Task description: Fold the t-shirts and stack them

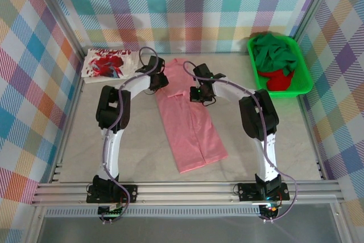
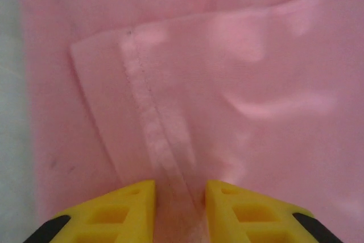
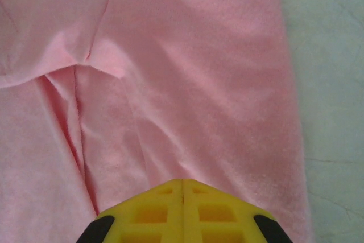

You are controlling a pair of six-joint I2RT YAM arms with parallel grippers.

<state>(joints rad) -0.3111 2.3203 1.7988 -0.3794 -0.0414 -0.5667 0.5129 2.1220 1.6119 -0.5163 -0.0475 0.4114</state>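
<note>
Left gripper (image 2: 180,190), wrist view: yellow fingers (image 2: 128,211) stand apart, pointing down onto the salmon-pink t-shirt (image 1: 193,129), with the stitched sleeve hem (image 2: 142,103) running into the gap between them; whether the hem is pinched cannot be told. Right gripper (image 3: 182,189), wrist view: yellow fingers pressed together tip to tip above the same pink cloth, close to its right edge, where the grey table (image 1: 142,140) shows beside it; whether any cloth is caught between them cannot be told. Overhead view: the pink t-shirt lies at the centre of the table as a long narrow strip, slanting from far left to near right. Left arm (image 1: 111,135) and right arm (image 1: 264,135) each rise from a base at the near edge, bend at a black elbow and arch inward, their wrists tipped down over the far part of the strip, one on each side. A folded white t-shirt (image 1: 108,64) with red splashy print lies at the far left; its print is too small to show any lettering. A bright green tray (image 1: 284,91) at the far right holds a dark green t-shirt (image 1: 273,54) and a red t-shirt (image 1: 280,81)
</note>
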